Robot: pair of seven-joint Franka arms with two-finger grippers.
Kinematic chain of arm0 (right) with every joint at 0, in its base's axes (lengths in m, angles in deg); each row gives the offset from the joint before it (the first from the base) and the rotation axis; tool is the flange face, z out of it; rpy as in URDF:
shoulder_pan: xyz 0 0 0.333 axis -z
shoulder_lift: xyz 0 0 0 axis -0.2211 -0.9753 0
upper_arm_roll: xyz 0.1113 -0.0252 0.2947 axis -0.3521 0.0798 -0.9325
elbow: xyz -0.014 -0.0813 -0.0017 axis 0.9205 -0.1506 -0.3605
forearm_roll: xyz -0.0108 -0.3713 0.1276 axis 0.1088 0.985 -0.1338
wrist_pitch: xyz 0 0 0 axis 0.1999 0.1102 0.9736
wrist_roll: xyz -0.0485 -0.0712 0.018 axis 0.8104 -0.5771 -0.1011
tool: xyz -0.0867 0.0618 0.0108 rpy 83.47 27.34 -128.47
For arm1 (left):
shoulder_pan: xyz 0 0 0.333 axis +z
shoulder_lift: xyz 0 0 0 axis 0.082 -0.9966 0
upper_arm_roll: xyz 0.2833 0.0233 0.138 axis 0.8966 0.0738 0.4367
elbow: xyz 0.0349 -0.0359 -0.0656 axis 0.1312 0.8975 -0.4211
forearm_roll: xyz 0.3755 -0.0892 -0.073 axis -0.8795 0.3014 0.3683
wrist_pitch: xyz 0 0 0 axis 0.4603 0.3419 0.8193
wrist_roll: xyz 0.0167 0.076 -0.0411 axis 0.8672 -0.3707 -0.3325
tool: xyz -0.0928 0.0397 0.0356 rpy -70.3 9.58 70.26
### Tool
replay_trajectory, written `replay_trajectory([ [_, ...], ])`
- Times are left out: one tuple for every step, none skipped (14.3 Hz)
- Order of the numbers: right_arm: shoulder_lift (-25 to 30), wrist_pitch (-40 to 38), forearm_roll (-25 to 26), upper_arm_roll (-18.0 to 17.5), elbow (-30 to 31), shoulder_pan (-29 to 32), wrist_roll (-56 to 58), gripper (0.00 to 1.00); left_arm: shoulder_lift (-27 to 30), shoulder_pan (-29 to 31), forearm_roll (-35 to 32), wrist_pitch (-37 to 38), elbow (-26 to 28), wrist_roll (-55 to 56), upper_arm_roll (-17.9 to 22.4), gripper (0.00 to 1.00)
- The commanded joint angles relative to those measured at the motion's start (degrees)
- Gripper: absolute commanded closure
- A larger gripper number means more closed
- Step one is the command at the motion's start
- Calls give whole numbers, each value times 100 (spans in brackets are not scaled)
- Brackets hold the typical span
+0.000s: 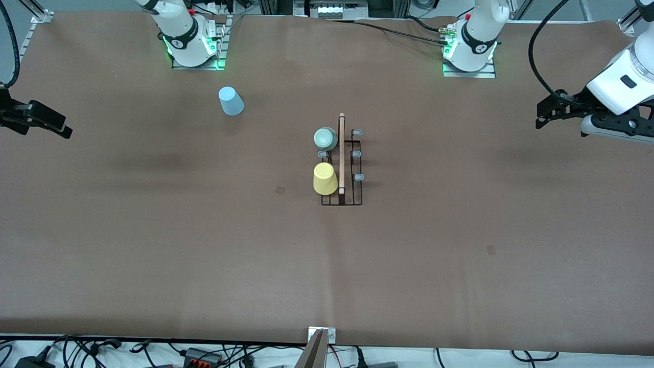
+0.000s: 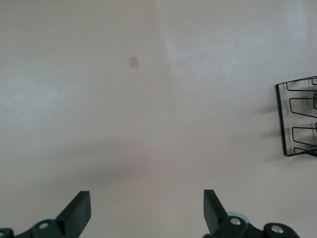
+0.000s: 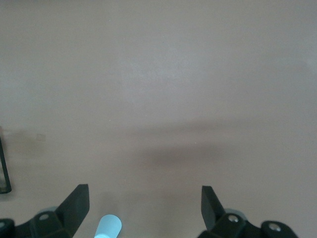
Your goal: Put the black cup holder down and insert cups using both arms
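While the mint cup [image 1: 325,138] and yellow cup [image 1: 325,179] are sitting on the black cup holder [image 1: 342,197], both grippers are hovering wide apart, empty; right gripper [image 3: 143,206] should be moving across to the light blue cup [image 1: 231,100] off to its side; left gripper [image 2: 147,212] is waiting.

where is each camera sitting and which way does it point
front view: high across the table, facing both bases; black cup holder mid-table, left gripper and right gripper at the edges.
left wrist view: looks down past its open fingers at bare table.
right wrist view: likewise, light blue cup at the bottom edge.
shared: the holder's corner shows in all three.
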Motion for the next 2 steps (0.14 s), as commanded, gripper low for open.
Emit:
replay_trajectory([
  [-17, -69, -98, -1, -67, 33, 28, 0, -52, 38, 74, 62, -129, -104, -24, 0],
  [-17, -77, -89, -1, -67, 33, 28, 0, -52, 38, 74, 62, -129, -104, -24, 0],
])
